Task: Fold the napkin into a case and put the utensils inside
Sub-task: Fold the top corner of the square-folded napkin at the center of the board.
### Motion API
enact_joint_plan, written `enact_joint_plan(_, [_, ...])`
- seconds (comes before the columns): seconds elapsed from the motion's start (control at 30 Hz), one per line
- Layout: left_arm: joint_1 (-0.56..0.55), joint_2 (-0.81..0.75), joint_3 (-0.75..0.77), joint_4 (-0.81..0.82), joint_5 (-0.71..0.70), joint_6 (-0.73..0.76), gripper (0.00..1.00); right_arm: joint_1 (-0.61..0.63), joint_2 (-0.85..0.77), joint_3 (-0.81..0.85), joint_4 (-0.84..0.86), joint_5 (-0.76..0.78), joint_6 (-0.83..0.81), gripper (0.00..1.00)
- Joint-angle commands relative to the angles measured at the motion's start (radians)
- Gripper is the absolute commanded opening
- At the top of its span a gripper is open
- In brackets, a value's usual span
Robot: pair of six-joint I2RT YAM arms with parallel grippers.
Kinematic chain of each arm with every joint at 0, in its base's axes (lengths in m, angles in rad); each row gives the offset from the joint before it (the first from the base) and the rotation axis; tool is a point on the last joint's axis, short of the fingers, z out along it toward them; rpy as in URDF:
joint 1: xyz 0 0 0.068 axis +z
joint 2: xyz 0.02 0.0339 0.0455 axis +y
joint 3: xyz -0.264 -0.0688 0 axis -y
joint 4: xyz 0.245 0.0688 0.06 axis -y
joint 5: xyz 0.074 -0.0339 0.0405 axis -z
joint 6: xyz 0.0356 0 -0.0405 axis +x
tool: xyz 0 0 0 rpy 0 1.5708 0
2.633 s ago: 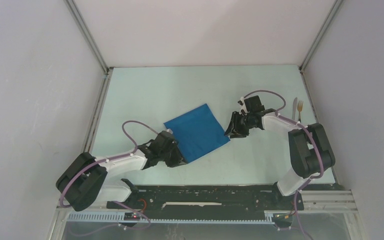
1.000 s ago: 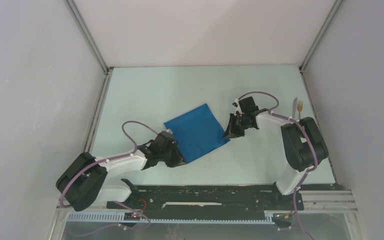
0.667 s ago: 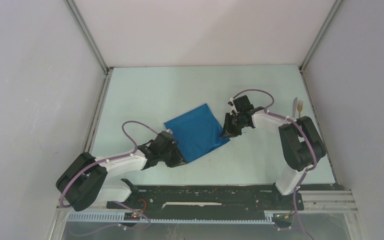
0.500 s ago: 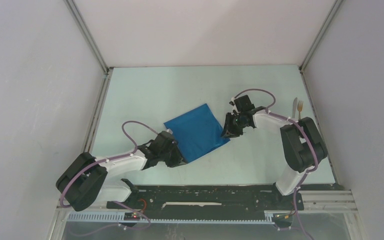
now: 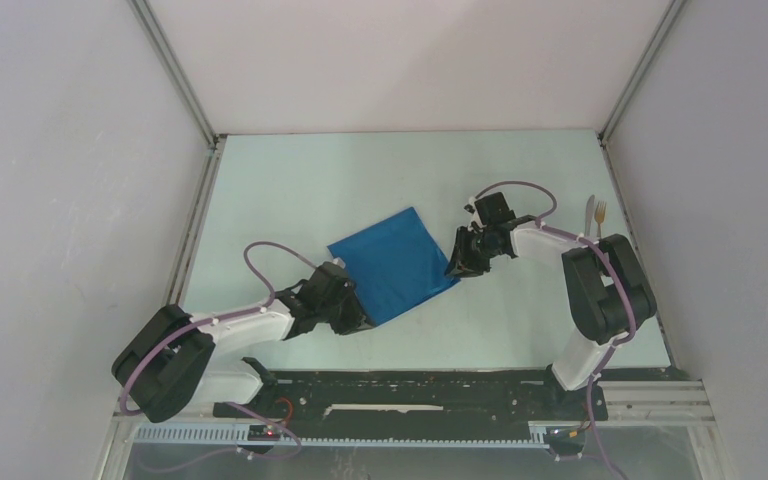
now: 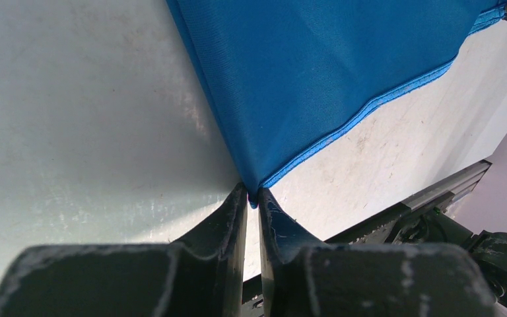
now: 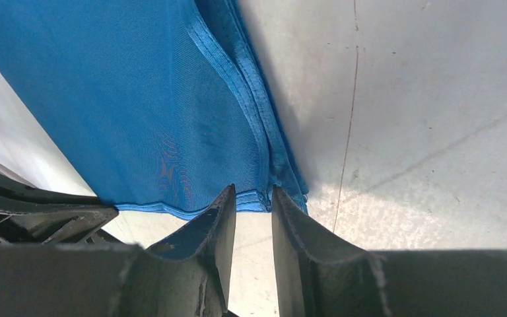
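Observation:
The napkin (image 5: 395, 262) is a bright blue cloth folded into a tilted rectangle at the table's middle. It also shows in the left wrist view (image 6: 317, 72) and the right wrist view (image 7: 125, 99). My left gripper (image 5: 360, 320) (image 6: 251, 191) is shut on the napkin's near corner. My right gripper (image 5: 457, 268) (image 7: 252, 191) is at the napkin's right corner. Its jaws stand a narrow gap apart with the layered hem at their tips. The silvery knife (image 5: 589, 215) and the fork (image 5: 600, 213) lie side by side at the far right.
The pale green table (image 5: 360, 180) is walled by white panels at the left, back and right. A black rail (image 5: 410, 400) runs along the near edge between the arm bases. The utensils lie close to the right wall.
My right gripper moved only slightly at the napkin's right corner. The left gripper and the napkin have not moved.

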State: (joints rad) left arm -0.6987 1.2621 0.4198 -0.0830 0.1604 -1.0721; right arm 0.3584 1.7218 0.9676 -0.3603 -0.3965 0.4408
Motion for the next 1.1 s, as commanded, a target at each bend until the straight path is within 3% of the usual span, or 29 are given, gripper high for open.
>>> enact_joint_plan(0.0, [0.006, -0.003, -0.009, 0.03, 0.0, 0.011, 0.16, -0.004, -0.01, -0.006, 0.03, -0.022, 0.007, 0.35])
enact_joint_plan(0.17, [0.005, -0.003, -0.008, 0.028, 0.001, 0.012, 0.16, -0.018, -0.012, -0.027, 0.051, -0.036, 0.017, 0.4])
enact_joint_plan(0.27, [0.005, -0.003, -0.008, 0.029, 0.0, 0.012, 0.16, -0.025, -0.008, -0.035, 0.064, -0.054, 0.022, 0.38])
enact_joint_plan(0.4, [0.007, 0.0, -0.007, 0.031, -0.001, 0.012, 0.16, -0.027, 0.002, -0.036, 0.076, -0.068, 0.028, 0.3])
enact_joint_plan(0.67, [0.006, 0.003, -0.014, 0.036, 0.001, 0.009, 0.16, -0.013, -0.051, -0.027, 0.074, -0.045, 0.03, 0.0])
enact_joint_plan(1.07, [0.006, 0.002, -0.024, 0.044, 0.001, 0.005, 0.18, 0.117, 0.036, 0.15, 0.07, -0.035, 0.053, 0.0])
